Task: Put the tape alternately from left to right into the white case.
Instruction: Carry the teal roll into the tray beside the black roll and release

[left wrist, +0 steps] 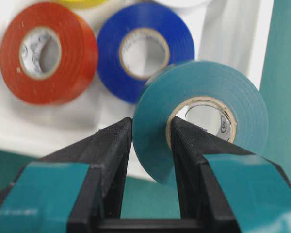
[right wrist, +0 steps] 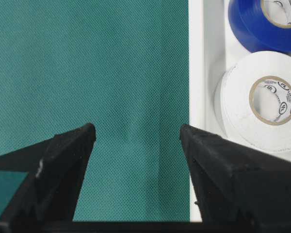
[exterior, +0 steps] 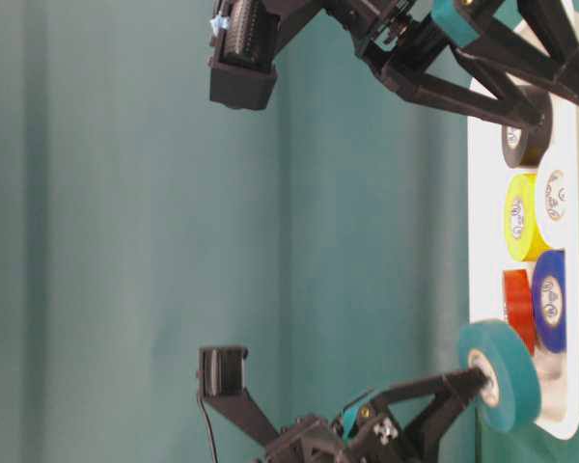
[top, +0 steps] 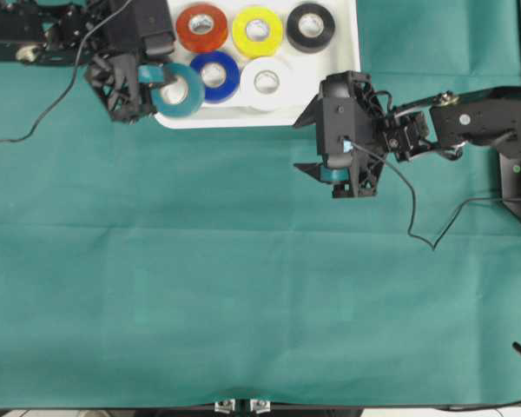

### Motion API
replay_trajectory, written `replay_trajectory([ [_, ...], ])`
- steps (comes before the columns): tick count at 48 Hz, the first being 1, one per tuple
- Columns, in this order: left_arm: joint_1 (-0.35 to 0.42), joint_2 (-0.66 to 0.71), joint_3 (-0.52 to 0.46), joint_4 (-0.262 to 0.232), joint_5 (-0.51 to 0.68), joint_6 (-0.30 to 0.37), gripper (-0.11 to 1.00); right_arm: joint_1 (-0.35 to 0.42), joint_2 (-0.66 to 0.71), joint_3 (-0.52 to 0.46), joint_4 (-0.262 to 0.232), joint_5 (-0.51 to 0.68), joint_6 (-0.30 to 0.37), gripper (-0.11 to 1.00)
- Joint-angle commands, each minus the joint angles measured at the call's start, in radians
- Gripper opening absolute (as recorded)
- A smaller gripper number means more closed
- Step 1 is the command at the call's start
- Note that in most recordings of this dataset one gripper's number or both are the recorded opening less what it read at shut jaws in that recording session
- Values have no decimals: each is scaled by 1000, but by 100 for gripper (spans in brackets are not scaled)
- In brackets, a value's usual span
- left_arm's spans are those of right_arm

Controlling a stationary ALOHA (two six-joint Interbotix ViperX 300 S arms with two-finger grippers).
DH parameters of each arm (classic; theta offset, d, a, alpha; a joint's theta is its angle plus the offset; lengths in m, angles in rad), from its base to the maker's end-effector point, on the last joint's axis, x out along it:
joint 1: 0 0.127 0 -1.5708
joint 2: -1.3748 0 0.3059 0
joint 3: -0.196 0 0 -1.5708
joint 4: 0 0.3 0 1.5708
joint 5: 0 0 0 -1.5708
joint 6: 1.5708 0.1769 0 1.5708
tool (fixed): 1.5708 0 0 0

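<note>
i am the robot, with two arms over a green surface (top: 243,287). my left fingers (left wrist: 150,145) are clamped on the teal roll (top: 177,90), one finger through its pale core and one outside, so the roll hangs tilted. it hangs at the near left corner of the white case (top: 347,61), partly over the rim. five rolls already lie flat inside: red (top: 201,27), yellow (top: 257,31) and black (top: 309,27) in the far row, blue (top: 214,76) and white (top: 267,81) in the near row. my right fingers (right wrist: 138,138) stand wide and hold nothing, parked over bare cloth just beside the case's near right edge. by my reckoning this is the last roll, and the step in hand is placing it in the one free spot, beside the white roll. the next move calls for carrying the roll fully over the rim, tipping or lowering it into that gap without nudging white, then parting the fingers. the overhead view shows all six rolls and the free spot at once. the low side view shows what it cannot: the teal roll is held tilted, clear of the case floor. my left wrist view shows the grip through the core; my right wrist view shows only the white and blue rolls and empty fingers.
</note>
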Motion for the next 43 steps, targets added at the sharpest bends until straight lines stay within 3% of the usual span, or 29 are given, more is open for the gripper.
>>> replay_trajectory([
  [1,5,6,-35,0,-9,17,-4,3,-21,-6,-3,-8,2,80],
  [21,14,124,-169,2,-9,124,-4,11,-21,-8,-3,-8,2,80],
  [43,20,255,-327,2,-32,183,-4,17,-21,-6,-3,-8,2,80],
])
